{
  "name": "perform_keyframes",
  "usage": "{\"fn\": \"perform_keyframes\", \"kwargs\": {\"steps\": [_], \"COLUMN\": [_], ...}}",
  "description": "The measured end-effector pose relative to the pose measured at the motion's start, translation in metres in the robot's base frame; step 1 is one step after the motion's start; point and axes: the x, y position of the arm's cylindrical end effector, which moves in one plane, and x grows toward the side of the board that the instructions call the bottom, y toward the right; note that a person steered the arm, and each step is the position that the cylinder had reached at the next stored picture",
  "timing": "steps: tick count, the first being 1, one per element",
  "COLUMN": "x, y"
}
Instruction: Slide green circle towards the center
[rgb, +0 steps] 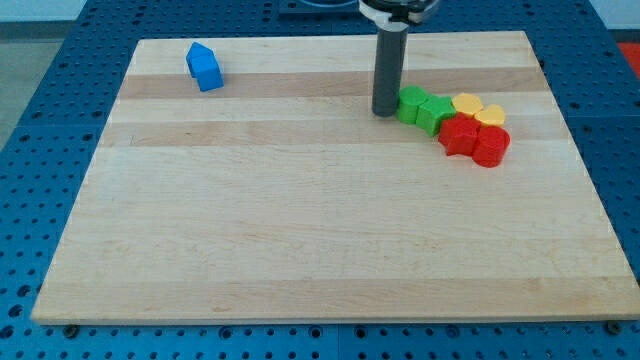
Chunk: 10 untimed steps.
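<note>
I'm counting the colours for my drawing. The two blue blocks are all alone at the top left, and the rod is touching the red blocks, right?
Not quite. In the camera view my tip sits beside the green blocks, not the red blocks, which lie farther to the view's right. The two blue blocks are alone at the view's top left, as you said.

My tip (384, 110) stands on the desk (300, 220) with a packed cluster touching it on the view's right: two green blocks (412, 103) (434, 114), shapes unclear, then two yellow blocks (467, 103) (490, 115) and two red blocks (460, 135) (491, 146) in front of them. No way through there. Toward the view's left and bottom the desk is open; only a pair of blue blocks (204, 67) sits well apart at the view's top left.
</note>
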Motion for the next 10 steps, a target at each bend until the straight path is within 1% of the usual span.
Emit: {"fn": "perform_keyframes", "kwargs": {"steps": [2,3,4,5,7,10], "x": [0.006,0.006,-0.015,-0.031,-0.022,-0.045], "y": [0.029,0.032,-0.002,-0.006,0.033,0.063]}}
